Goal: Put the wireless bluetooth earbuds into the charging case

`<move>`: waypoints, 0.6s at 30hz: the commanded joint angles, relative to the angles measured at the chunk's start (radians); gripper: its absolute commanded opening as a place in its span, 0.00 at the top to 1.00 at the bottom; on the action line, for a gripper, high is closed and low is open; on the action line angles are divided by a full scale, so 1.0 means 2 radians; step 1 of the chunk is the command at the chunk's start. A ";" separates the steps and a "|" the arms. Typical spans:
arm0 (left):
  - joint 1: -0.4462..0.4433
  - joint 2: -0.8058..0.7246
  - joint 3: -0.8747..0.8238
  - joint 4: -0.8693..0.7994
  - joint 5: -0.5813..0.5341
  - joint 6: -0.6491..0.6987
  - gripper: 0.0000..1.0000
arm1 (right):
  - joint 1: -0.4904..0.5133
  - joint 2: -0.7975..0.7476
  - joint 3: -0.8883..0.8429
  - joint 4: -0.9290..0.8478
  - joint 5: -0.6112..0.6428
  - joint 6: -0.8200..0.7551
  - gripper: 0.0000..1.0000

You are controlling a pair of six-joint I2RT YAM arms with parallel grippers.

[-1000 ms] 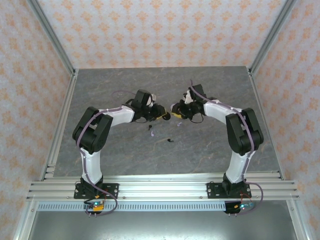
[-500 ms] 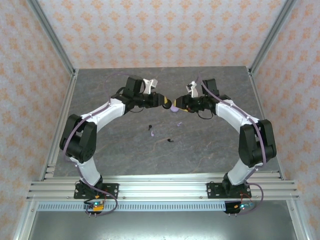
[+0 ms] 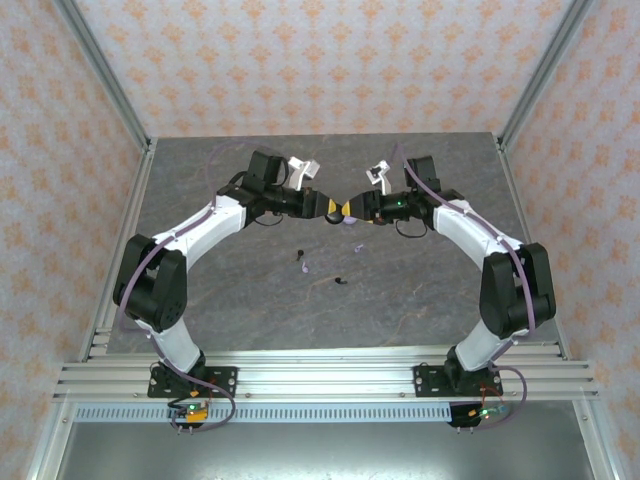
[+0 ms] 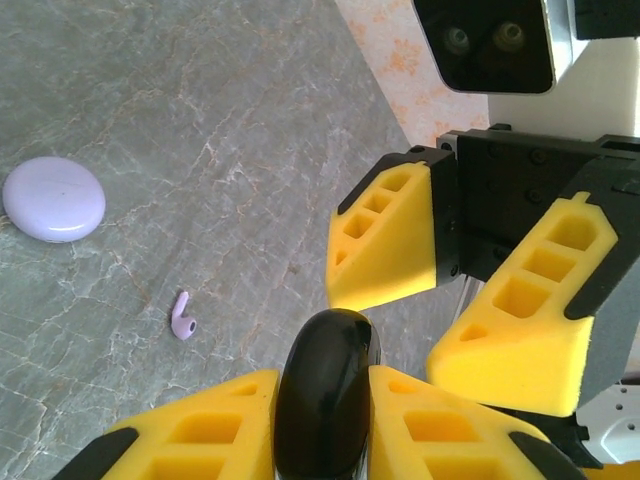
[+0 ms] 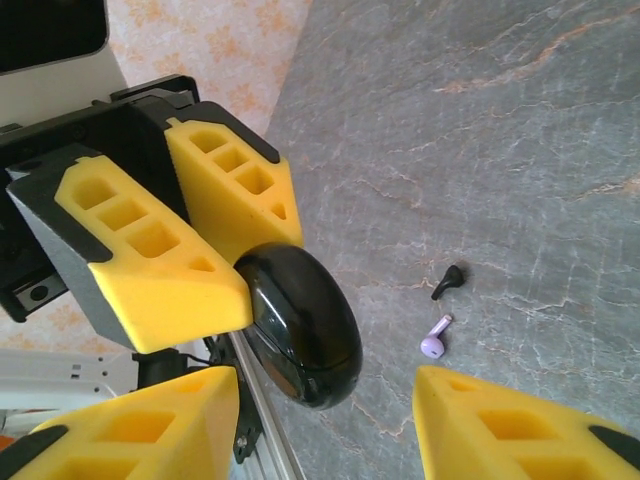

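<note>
Plainly, one black case (image 4: 325,400), one lilac case (image 4: 54,199), two lilac earbuds (image 3: 305,267) (image 3: 357,247)

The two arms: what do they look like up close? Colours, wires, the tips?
The left arm and right arm each have white tube-like links joined by chunky black joints, with a thin purple cable running alongside. The fingers are bright yellow wedges with rows of cut-out pockets, on black brackets. Black base plates bolt them to a silver rail.

Left hand (image 3: 331,209) faces right hand (image 3: 346,208)
</note>
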 commanded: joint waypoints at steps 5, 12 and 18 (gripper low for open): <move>0.000 -0.020 0.019 -0.010 0.028 0.014 0.76 | 0.005 0.000 0.029 -0.019 -0.049 -0.032 0.50; -0.005 -0.022 0.019 -0.007 0.029 0.012 0.76 | 0.012 0.016 0.050 -0.052 -0.056 -0.056 0.54; -0.006 -0.024 0.018 -0.008 0.031 0.013 0.76 | 0.013 0.021 0.053 -0.052 -0.050 -0.055 0.55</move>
